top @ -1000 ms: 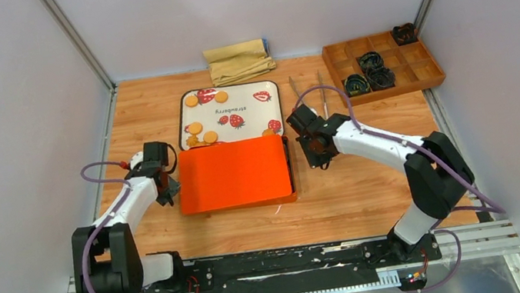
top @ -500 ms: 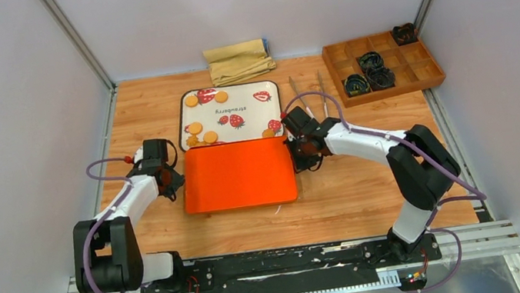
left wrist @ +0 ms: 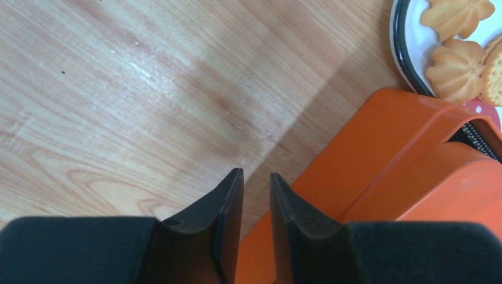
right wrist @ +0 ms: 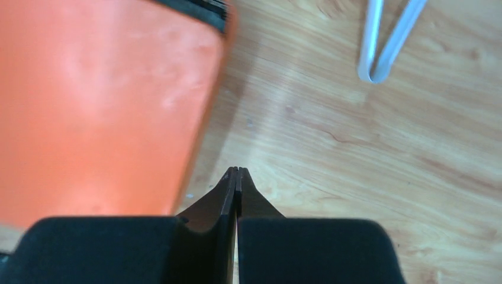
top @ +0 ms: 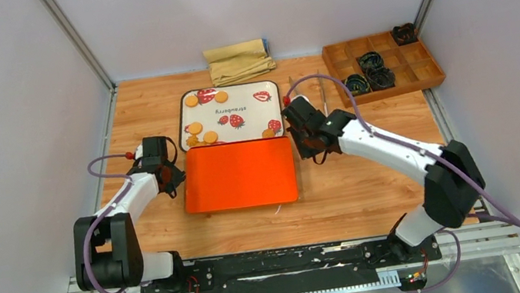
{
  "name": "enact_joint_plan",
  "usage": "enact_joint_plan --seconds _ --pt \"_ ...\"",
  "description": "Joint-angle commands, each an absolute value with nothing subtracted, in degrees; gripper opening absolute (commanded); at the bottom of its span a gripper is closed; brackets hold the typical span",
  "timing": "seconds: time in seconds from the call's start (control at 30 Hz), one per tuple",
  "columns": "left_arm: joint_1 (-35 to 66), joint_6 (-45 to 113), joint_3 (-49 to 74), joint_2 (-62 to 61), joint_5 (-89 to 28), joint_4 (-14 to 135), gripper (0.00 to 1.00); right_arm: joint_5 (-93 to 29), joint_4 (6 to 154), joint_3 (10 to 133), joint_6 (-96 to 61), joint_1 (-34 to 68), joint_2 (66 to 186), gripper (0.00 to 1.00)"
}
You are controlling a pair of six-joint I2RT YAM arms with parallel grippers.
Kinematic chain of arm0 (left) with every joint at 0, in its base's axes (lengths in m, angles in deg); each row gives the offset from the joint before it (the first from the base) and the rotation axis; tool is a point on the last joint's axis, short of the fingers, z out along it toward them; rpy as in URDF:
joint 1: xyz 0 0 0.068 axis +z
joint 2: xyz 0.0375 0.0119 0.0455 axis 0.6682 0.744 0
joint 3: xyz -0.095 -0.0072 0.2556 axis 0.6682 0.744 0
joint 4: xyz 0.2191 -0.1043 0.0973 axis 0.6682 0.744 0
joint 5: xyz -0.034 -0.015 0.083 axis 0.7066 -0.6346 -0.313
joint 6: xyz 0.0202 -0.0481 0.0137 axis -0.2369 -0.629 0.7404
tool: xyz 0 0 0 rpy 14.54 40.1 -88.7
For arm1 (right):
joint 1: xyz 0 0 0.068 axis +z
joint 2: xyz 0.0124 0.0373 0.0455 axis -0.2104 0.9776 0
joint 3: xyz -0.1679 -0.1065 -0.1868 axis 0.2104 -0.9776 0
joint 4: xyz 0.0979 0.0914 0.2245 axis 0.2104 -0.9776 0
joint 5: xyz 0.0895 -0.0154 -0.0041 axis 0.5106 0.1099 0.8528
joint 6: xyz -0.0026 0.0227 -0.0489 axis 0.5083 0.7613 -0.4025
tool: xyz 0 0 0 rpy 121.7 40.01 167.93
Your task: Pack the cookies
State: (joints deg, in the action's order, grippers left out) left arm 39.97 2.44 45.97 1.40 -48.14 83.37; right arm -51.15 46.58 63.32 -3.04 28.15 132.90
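Left gripper point(top: 168, 177) hangs over bare wood just off the left side of the orange box point(top: 239, 174). On my wrist feed point(left wrist: 256, 177) its fingers stand a crack apart with nothing between them. Right gripper point(top: 317, 149) sits by the box's far right corner, fingers pressed flat together point(right wrist: 237, 171) and holding nothing.

I can't see inside the box, since its lid is down. Touching its far side is the strawberry tray point(top: 241, 95), where the golden cookies point(top: 194, 128) lie loose. Most are at the tray's left end, just beyond the left gripper point(left wrist: 453, 65), and one is at its near right corner, close to the right gripper.

A wooden organiser point(top: 417, 70) in the table's far right corner holds dark items in a few compartments; I can't tell what they are. Tongs point(top: 309, 92) lie between the tray and the organiser, and a folded cloth point(top: 238, 60) lies at the far edge. The table point(top: 372, 192) is pale wood, with plain grey walls point(top: 3, 115) on three sides.
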Motion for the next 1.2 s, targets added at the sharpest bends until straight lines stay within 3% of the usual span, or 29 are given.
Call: enact_joint_plan --seconds 0.0,0.2,0.57,0.97,1.17 --pt "40.17 3.10 45.36 1.77 -46.58 81.93 0.30 -53.46 41.62 67.13 -9.38 36.44 125.99 0.00" --pt "40.18 3.82 44.57 1.76 -46.92 82.05 0.30 -37.09 41.67 69.23 -13.38 48.43 124.64 0.00" --pt "40.17 4.85 43.78 0.24 -47.78 82.93 0.30 -28.34 44.64 70.82 -18.55 56.77 137.29 0.00" --pt "40.18 5.73 43.25 -0.98 -48.88 83.60 0.30 -27.11 45.11 76.46 -23.45 57.81 147.68 0.00" --pt "40.17 5.98 43.34 0.27 -48.27 82.92 0.30 -33.86 46.20 76.17 -23.80 57.90 151.62 0.00"
